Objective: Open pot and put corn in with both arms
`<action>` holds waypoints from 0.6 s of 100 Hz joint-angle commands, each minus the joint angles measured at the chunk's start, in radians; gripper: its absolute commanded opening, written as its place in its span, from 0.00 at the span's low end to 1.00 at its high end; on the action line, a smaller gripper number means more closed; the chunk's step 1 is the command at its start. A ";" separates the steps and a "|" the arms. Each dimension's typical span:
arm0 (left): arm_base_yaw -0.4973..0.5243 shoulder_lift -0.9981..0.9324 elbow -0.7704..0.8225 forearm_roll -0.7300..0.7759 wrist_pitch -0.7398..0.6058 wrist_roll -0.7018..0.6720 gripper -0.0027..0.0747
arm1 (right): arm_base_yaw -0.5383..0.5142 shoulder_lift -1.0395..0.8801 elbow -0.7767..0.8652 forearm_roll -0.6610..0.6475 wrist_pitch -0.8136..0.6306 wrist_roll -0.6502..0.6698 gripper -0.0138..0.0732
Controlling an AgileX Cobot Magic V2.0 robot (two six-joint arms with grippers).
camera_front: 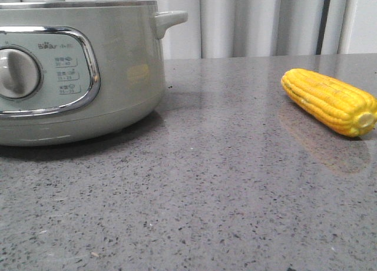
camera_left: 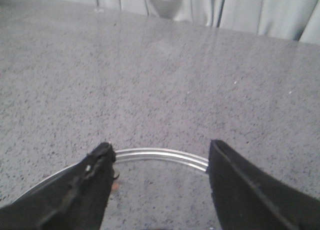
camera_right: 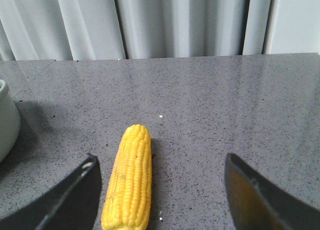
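Observation:
The pot [camera_front: 76, 70], pale grey-green with a grey dial and a chrome-framed panel, stands at the left of the grey table; its edge also shows in the right wrist view [camera_right: 5, 125]. The yellow corn [camera_front: 330, 101] lies on the table at the right. My right gripper [camera_right: 161, 159] is open above the table, and the corn [camera_right: 129, 180] lies between its fingers, close to one of them. My left gripper [camera_left: 160, 146] is open and empty over a curved metal rim [camera_left: 160, 155] around clear glass. Neither gripper shows in the front view.
The speckled grey tabletop [camera_front: 206, 188] stretches between the pot and the corn. Pale curtains [camera_front: 253, 20] hang behind the table's far edge. The pot's side handle [camera_front: 169, 19] juts out toward the corn's side.

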 commanded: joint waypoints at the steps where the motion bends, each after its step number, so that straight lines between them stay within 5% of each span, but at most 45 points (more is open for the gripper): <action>1: -0.016 -0.027 -0.032 0.000 -0.091 -0.006 0.56 | -0.002 0.020 -0.063 0.001 -0.054 -0.004 0.69; 17: -0.050 -0.112 -0.050 0.000 -0.091 -0.006 0.56 | -0.002 0.094 -0.175 0.001 0.047 -0.004 0.69; 37: -0.127 -0.282 -0.129 0.009 -0.083 -0.006 0.56 | 0.006 0.295 -0.423 0.001 0.399 -0.009 0.69; 48: -0.167 -0.365 -0.168 0.025 -0.044 -0.006 0.56 | 0.029 0.436 -0.557 0.037 0.581 -0.114 0.69; 60: -0.194 -0.423 -0.187 0.027 -0.017 -0.006 0.56 | 0.044 0.576 -0.638 0.115 0.617 -0.184 0.69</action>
